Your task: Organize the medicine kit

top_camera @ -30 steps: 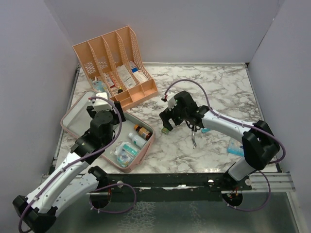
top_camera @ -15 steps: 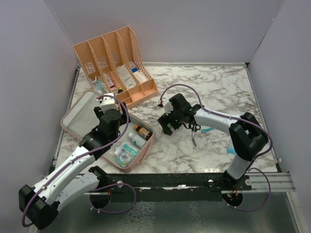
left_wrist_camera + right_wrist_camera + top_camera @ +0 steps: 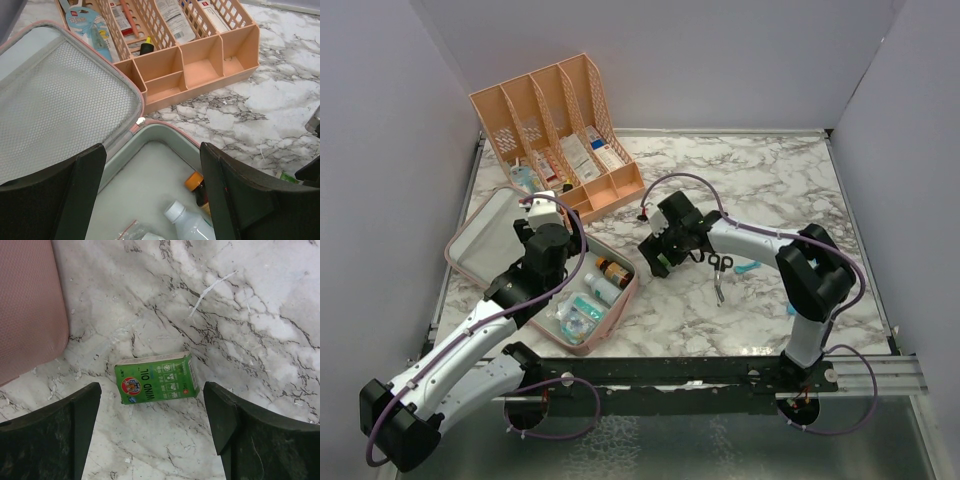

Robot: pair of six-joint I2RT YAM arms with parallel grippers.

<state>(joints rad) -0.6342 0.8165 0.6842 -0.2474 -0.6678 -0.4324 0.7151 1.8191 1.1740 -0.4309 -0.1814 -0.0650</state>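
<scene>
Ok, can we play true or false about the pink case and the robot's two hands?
1. The medicine kit is zipped shut. False: it lies open.
2. A white bottle lies inside the kit. True.
3. The right gripper is squeezing the green box. False: its jaws are open above the box, which lies flat on the table beside the kit.
4. The left gripper hovers open and empty over the kit. True.

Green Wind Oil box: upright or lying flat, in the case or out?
The box lies flat, label up, on the marble table beside the pink case, outside it. The right tool is open above it.
</scene>
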